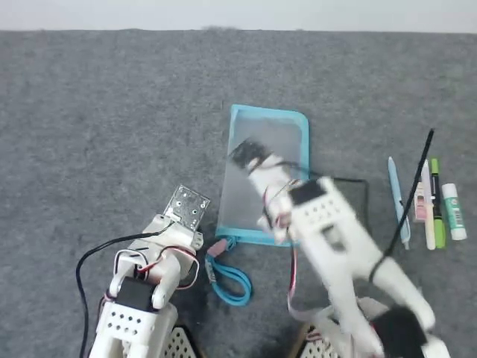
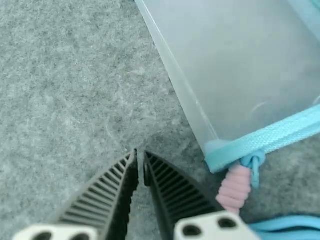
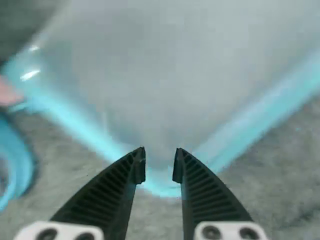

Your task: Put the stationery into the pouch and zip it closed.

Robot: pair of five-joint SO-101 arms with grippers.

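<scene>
**Two grippers close on a blue-edged pouch**

The clear pouch [image 1: 272,127] lies flat mid-table on grey felt [image 1: 89,112]. Its pink zip pull [image 2: 235,187] and blue strap [image 1: 231,283] sit at its 7 o'clock corner. The right gripper [image 3: 159,155], tips slightly spread, hangs over the pouch's blue edge. The left gripper [image 2: 140,156], fingers pressed together on nothing, is at the pouch's 8 o'clock. The pens [image 1: 431,201] lie at 3 o'clock, close together.

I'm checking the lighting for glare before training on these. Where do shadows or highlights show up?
Right wrist view: two small bright glints on the blue edge of the pouch. Left wrist view: a faint soft shadow on the mat just ahead of the left end effector. High view: a dark shadow beside the left arm.
</scene>
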